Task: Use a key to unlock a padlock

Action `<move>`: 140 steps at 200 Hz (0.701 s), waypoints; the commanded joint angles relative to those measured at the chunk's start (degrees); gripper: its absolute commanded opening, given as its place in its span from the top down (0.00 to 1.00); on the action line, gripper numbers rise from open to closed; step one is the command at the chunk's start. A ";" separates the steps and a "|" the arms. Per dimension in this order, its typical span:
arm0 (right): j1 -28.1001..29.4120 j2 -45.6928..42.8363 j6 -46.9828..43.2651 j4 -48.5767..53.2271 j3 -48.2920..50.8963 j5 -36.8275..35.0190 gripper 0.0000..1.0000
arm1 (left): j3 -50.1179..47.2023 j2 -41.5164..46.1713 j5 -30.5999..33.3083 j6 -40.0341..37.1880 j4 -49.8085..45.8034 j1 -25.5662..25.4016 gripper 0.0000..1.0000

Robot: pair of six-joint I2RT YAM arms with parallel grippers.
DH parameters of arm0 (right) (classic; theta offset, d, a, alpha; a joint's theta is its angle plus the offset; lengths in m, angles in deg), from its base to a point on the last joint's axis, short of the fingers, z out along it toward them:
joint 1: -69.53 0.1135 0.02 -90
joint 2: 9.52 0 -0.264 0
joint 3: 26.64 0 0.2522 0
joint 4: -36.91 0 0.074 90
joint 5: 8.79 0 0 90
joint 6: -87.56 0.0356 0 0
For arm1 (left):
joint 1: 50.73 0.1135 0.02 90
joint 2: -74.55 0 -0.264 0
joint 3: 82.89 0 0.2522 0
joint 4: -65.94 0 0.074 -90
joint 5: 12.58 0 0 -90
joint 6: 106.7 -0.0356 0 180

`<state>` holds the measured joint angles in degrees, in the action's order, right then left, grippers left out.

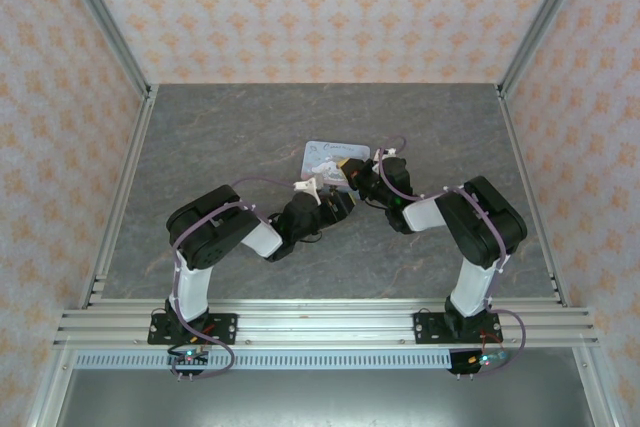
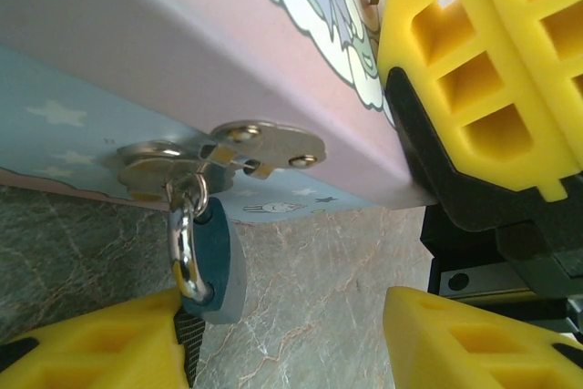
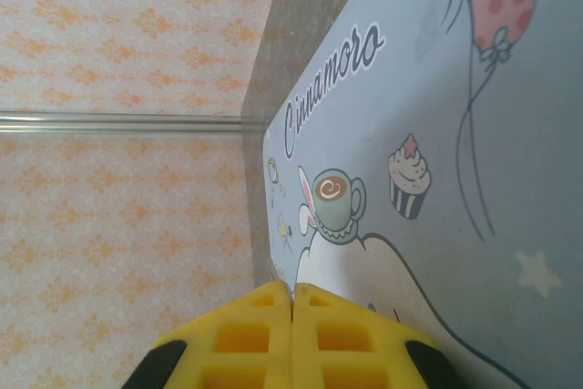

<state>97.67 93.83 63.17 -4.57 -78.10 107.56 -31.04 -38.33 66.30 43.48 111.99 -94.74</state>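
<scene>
Hanging padlock on tin's hasp; left pincer spread apart, right pincer closed.

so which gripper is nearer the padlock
Left. The padlock hangs from the tin's hasp just ahead of the open left gripper. The right gripper, shut, is farther off, over the tin's lid.

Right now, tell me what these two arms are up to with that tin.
Both arms are working at the cartoon tin. The left gripper is open, its yellow fingers either side of the small blue padlock, which hangs by its shackle from the tin's metal hasp. The right gripper is shut, its tips close over the tin's printed lid. The padlock looks not yet unlocked.
</scene>
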 commanded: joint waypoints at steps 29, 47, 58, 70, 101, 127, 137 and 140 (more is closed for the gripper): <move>0.28 1.40 0.14 0.82 1.66 -0.27 1.00 | 0.63 -0.23 5.06 0.07 -6.32 -0.27 0.45; 0.25 1.36 0.14 0.76 1.70 -0.29 1.00 | 0.67 -0.57 6.39 0.42 -7.35 -0.03 0.47; 0.25 1.40 0.11 0.68 1.66 -0.33 1.00 | 0.61 -0.66 7.25 0.64 -7.77 0.17 0.48; 0.25 1.40 0.14 0.66 1.74 -0.33 1.00 | 0.62 -0.82 7.66 0.64 -7.99 0.45 0.49; 0.25 1.25 0.22 0.67 1.88 -0.42 1.00 | 0.94 -0.17 8.55 -1.15 -10.87 1.10 0.48; 0.25 1.24 0.13 0.67 1.83 -0.49 1.00 | 0.95 2.07 8.96 -4.82 -15.24 1.29 0.41; 0.26 1.41 0.12 0.75 1.83 -0.46 1.00 | 0.94 3.09 8.91 -6.29 -16.92 1.37 0.38; 0.25 1.44 0.20 0.75 1.88 -0.50 1.00 | 0.94 3.10 8.92 -6.73 -17.51 1.38 0.37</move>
<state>97.67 93.94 63.21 -5.18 -77.83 107.56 -29.62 -36.58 70.11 42.22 105.98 -94.85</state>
